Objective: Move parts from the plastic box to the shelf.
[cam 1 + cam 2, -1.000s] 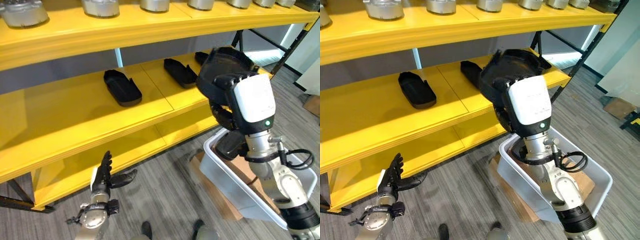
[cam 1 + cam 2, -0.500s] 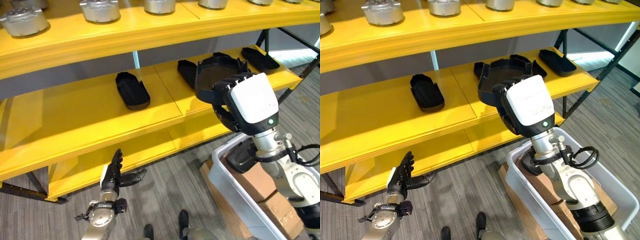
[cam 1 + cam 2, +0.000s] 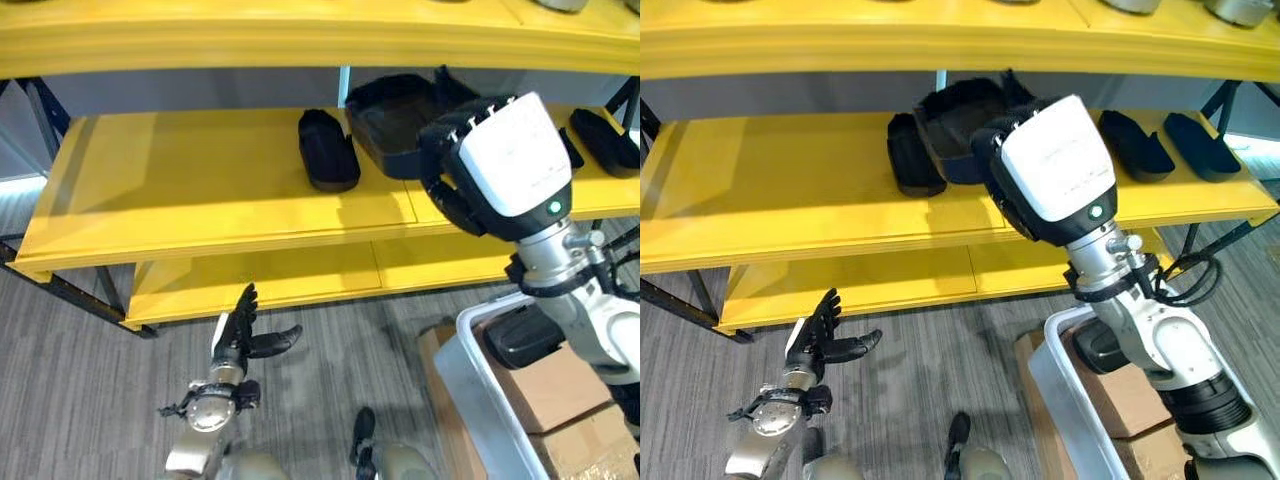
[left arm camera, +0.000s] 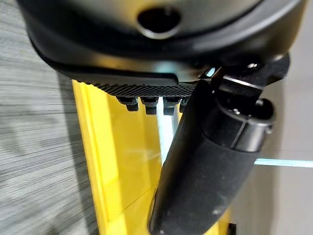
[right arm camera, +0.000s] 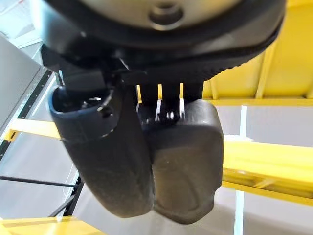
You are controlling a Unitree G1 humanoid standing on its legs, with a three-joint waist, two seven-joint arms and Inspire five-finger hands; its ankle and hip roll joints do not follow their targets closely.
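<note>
black tray part [image 3: 395,120] is gripped in the right robot hand [image 3: 455,165], fingers curled on its rim, over the shelf's [image 3: 200,190] front edge by three parts already placed. release remains. left robot hand [image 3: 240,335] hangs open, empty, well above the floor.

Bright, even light; perhaps slight blur.

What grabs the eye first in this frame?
The right hand holding a big black tray-like part at the yellow shelf, beside a smaller black part already lying there. Low down, the left hand hangs open over the grey floor.
</note>
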